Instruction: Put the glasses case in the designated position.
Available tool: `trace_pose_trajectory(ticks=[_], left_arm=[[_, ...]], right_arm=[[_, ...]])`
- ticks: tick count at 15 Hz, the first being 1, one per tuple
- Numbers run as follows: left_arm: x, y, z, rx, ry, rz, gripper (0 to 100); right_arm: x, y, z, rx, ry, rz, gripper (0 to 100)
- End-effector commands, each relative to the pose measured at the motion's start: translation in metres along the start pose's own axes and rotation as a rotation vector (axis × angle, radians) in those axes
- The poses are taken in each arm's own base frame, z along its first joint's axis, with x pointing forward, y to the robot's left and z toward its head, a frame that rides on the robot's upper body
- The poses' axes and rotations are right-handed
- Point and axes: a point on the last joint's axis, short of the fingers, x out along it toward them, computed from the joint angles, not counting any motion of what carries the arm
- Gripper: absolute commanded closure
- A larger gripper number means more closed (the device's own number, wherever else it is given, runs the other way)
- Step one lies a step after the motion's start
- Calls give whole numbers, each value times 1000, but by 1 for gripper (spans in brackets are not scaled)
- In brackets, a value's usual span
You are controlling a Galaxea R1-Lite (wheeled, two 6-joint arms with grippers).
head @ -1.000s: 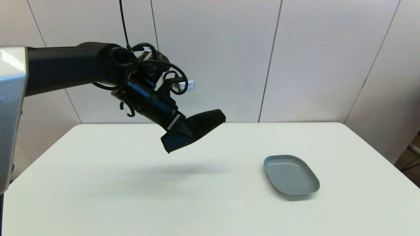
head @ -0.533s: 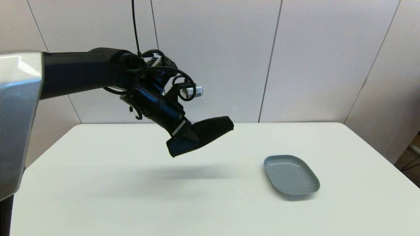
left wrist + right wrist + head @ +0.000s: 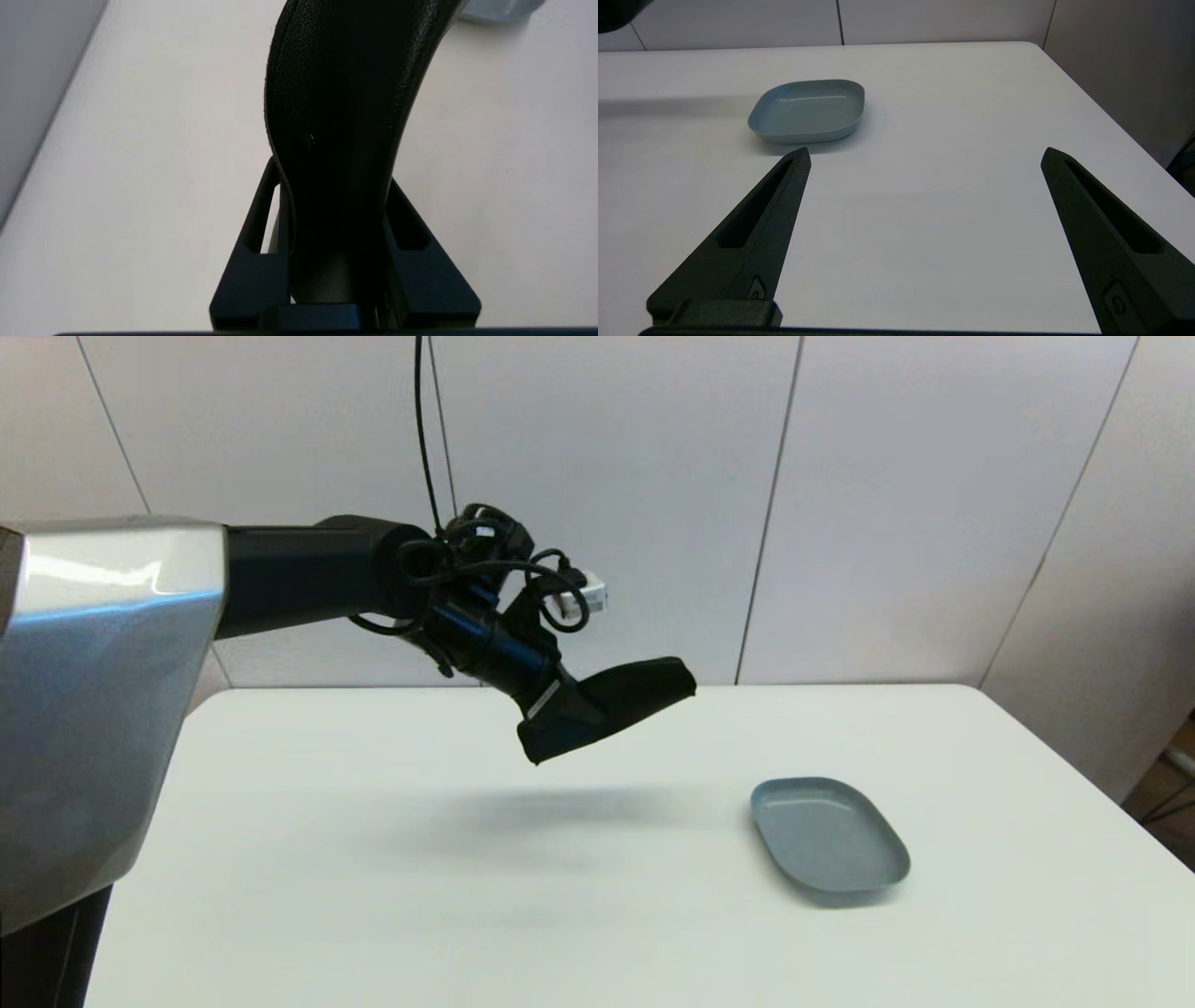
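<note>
Head camera high, forward and down; wrist cameras low, close behind each gripper — shared grey-blue tray [image 3: 829, 835] — white table [image 3: 924, 224].

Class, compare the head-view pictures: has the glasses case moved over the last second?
Yes. Held in the left hand, the glasses case has travelled toward the robot's right, closer to the grey-blue tray, which has stayed put on the table.

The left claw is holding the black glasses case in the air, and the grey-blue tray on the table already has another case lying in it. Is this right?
Not quite. The left claw does hold the glasses case in the air, but the grey-blue tray has nothing in it, as the head view and right wrist view show.
</note>
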Motion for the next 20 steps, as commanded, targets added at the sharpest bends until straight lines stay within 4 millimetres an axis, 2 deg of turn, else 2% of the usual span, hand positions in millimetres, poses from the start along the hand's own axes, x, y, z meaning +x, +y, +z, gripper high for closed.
trace_pose_trajectory(ticks=[1,5,12,17,20], left_arm=[[28,13,-6,34,-38,19,100],[46,20,-12,72,-53,27,100],[68,-2,-3,95,-42,-34,100],[71,-13,5,55,-49,-51,100],[59,-19,20,-24,-103,-29,100]], right_arm=[[0,0,0,0,0,0,0],[0,0,0,0,0,0,0],[0,0,0,0,0,0,0],[0,0,0,0,0,-1,0],[0,0,0,0,0,0,0]])
